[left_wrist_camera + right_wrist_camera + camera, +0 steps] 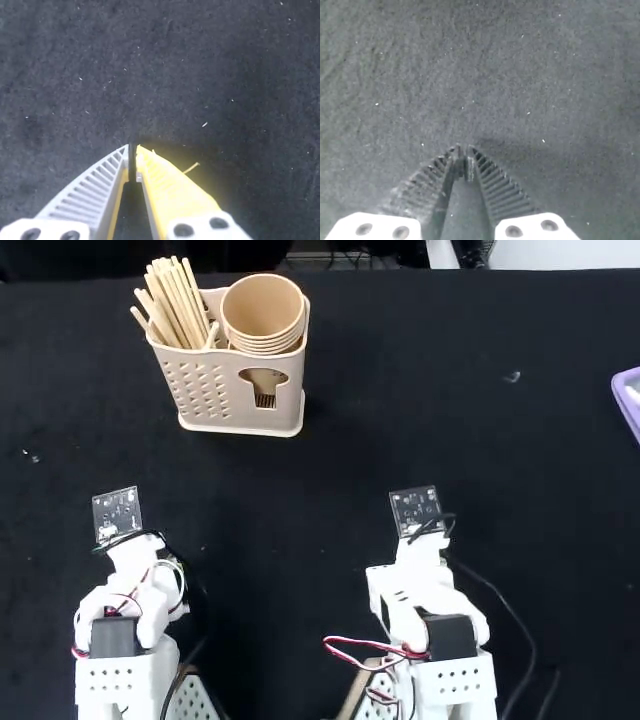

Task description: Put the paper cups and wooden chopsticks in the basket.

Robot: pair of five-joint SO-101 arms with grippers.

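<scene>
**both grippers closed and empty, cups and chopsticks in the basket**

my left gripper (132,150) is closed, one grey finger and one yellow finger meeting at the tips with nothing between them. it hangs close over the black tablecloth (200,60). a thin pale sliver (191,168) lies on the cloth just beside the yellow finger. my right gripper (461,152) is closed too, its ribbed fingers tip to tip and holding nothing, also over bare cloth.

in the high view the basket (240,400) stands upright at about 11 o'clock on the table, well apart from my arms. the paper cups (263,310) sit in it as one nested stack, mouths up, on its 3 o'clock side. the wooden chopsticks (175,302) stand bundled on its 9 o'clock side, fanning out above the rim and leaning toward 11 o'clock.

one arm (125,585) sits folded at 7 o'clock and the other arm (425,595) at 5 o'clock. i cannot tell from this view which is which. a purple object (628,400) shows at the 3 o'clock edge.
</scene>
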